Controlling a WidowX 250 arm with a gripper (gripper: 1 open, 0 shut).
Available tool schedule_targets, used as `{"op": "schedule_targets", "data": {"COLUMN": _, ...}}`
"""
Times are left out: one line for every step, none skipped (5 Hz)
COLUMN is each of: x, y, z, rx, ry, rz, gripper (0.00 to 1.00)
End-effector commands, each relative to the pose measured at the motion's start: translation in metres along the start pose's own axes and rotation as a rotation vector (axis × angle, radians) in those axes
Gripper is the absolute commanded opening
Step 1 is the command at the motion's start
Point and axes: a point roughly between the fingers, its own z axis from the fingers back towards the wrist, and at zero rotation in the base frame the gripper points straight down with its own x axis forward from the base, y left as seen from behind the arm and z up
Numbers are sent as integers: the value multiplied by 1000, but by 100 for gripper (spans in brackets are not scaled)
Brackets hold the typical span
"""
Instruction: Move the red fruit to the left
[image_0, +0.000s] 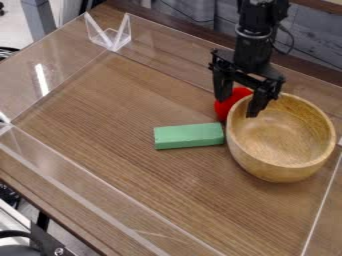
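From where I stand there is only the one camera view, looking across the wooden worktop (107, 120) with its clear plastic walls. The black arm comes straight down at the far right, and its gripper (245, 95) points at the surface with the fingers (222, 82) spread apart, not clamped on anything that I can see. The red fruit (231, 101) sits on the worktop right between them and a little beneath, partly hidden by the bowl's rim; only its red side shows, and I cannot make out the leafy top.

Under the right finger, and nearly touching the fruit, is the wooden bowl (281, 140); its rim lies very close to the right finger. Down and to the left of the fingers lies the green block (189, 135), flat on the worktop, near the fruit but apart from it.

To my eye the step in hand is the grasp itself. To do it well, the fingers should sink squarely round the middle of the fruit and close gently, since a small round thing will squirt out if pinched off-centre. The right finger needs to stay clear of the bowl's rim, or the bowl will be shoved. Once held, lifting the fruit before carrying it left would keep it from knocking the green block.
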Motion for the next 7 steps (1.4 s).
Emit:
{"op": "schedule_targets", "data": {"x": 13, "y": -4, "z": 29, "rx": 4, "ry": -75, "rz": 73, "gripper": 0}}
{"op": "schedule_targets", "data": {"x": 9, "y": -5, "z": 23, "rx": 10, "ry": -70, "rz": 44, "gripper": 0}}
{"op": "schedule_targets", "data": {"x": 1, "y": -4, "z": 18, "rx": 6, "ry": -68, "rz": 21, "gripper": 100}}
{"op": "schedule_targets", "data": {"x": -6, "y": -1, "z": 25, "rx": 4, "ry": -63, "rz": 41, "gripper": 100}}
{"op": "schedule_targets", "data": {"x": -8, "y": 3, "z": 33, "rx": 4, "ry": -68, "rz": 64, "gripper": 0}}
{"op": "schedule_targets", "data": {"x": -2, "y": -1, "z": 40, "rx": 4, "ry": -73, "rz": 69, "gripper": 0}}
{"op": "schedule_targets", "data": {"x": 3, "y": -4, "z": 43, "rx": 4, "ry": -74, "rz": 70, "gripper": 0}}
